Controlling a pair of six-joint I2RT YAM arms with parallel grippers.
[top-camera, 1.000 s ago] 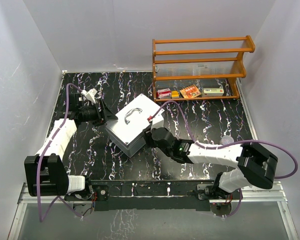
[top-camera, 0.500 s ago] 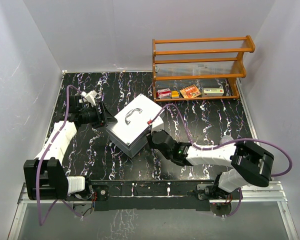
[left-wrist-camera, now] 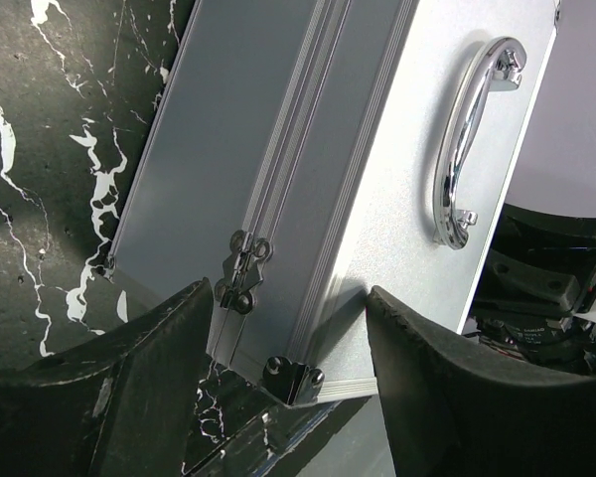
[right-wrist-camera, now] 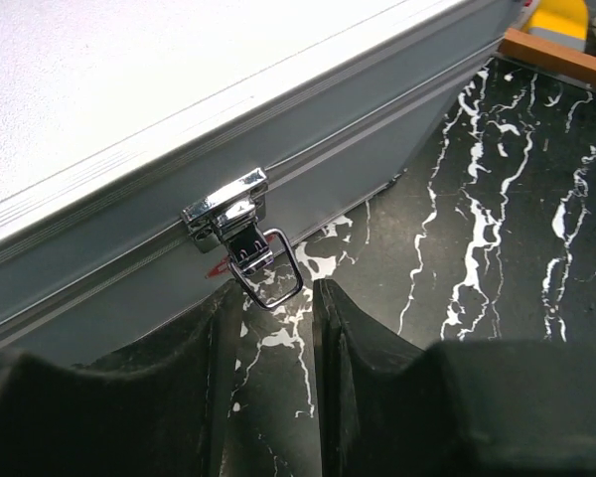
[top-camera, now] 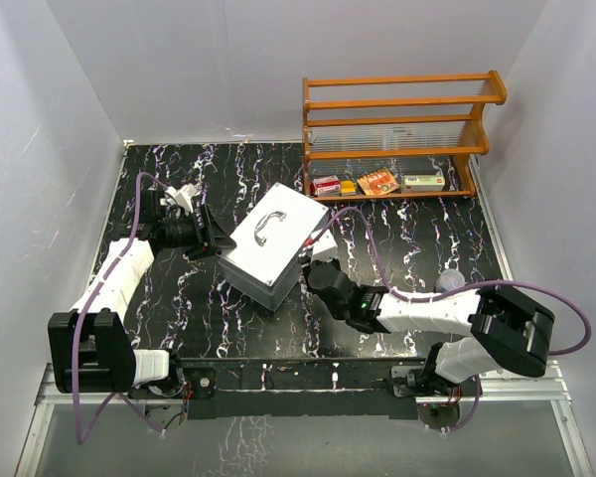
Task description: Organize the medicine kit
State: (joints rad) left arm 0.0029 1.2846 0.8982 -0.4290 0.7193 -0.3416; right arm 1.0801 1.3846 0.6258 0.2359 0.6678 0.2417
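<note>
Metal medicine kit (top-camera: 268, 238); left gripper (left-wrist-camera: 288, 298) spread astride corner; right gripper (right-wrist-camera: 276, 293) seemingly barely parted.

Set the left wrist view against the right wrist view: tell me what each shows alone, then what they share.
Only the left wrist view shows the chrome handle on the lid, a hinge-like fitting on the seam and part of the right arm. Only the right wrist view shows the front latch with its wire loop hanging down, and a corner of the wooden rack. Both show the medicine kit, lid down, on the black marbled table.
</note>
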